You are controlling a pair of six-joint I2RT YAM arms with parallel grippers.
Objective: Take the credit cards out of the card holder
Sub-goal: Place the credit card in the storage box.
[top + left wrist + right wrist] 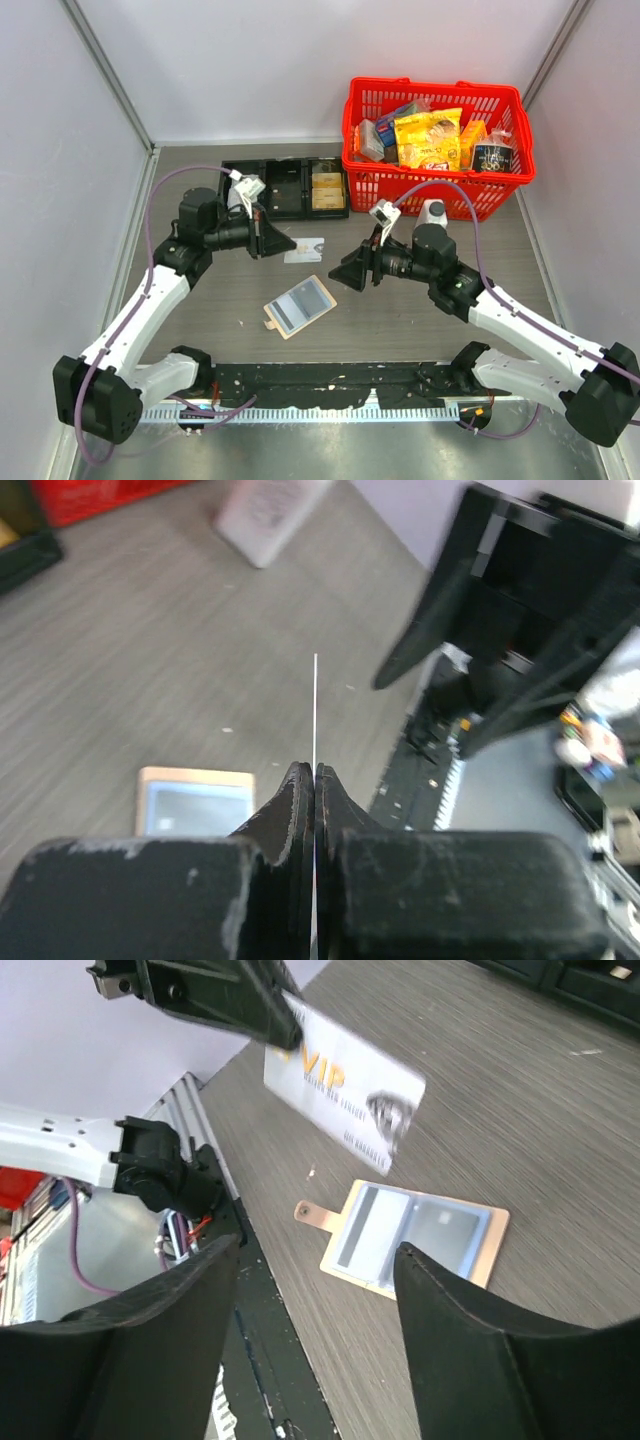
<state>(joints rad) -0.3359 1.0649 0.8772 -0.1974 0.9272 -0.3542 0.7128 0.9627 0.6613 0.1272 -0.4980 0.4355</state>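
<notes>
When looked at from above, shows the left gripper [287, 243] pinched shut on one short end of a white credit card [305, 249], lifted over the table [200, 320] just in front of the black tray [285, 188]. Shows also the card holder [299, 306] lying open and flat near the middle of the table, inside up, apart from both claws. Places the right gripper [347, 272] just right of the holder, fingers spread, nothing between them. Leaves bare surface on all sides of the holder, with the red basket [435, 130] well apart at the far right and grey walls [70, 180] closing both sides.

From the left wrist, gives only the card's thin edge, a white line [315, 710] rising out of fingers [297, 810] pressed together on it. Adds the holder [195, 800] lower left, partly behind one finger.

From the right wrist, reads what the others cannot: gold "VIP" letters on the card face [345, 1085], one corner inside the left gripper's black tips [270, 1015]. Shows the open holder [415, 1235] beyond the tip of own right-hand finger, fingers [190, 1340] wide apart, blue-grey pockets up. Whether more cards sit in those pockets, cannot tell.
</notes>
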